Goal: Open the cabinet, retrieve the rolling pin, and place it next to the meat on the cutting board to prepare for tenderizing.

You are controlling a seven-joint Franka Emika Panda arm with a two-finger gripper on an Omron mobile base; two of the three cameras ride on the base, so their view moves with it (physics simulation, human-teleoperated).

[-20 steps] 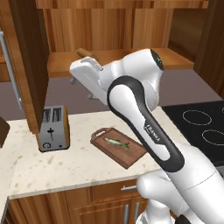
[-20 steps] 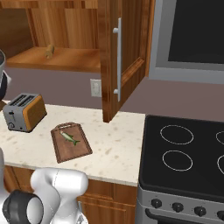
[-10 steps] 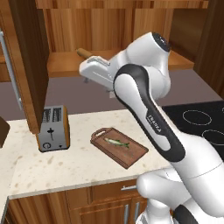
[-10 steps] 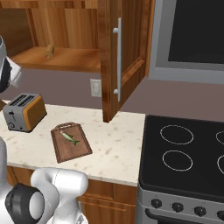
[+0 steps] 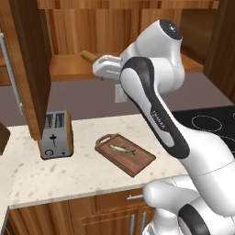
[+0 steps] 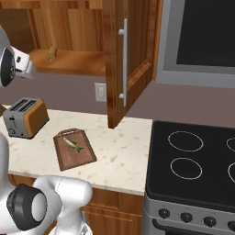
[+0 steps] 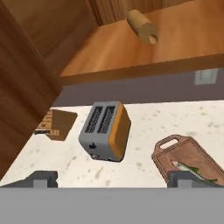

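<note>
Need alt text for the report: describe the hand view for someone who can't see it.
Looking down past an open cabinet shelf where a wooden rolling pin lies, with the open gripper empty. Below, on a speckled counter, stand a silver toaster and a dark cutting board holding a small fish.

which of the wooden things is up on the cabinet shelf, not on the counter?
The rolling pin: the light-tan cylinder lying on the open cabinet's shelf. The cutting board with the meat and the wood-sided toaster sit on the counter below.
</note>
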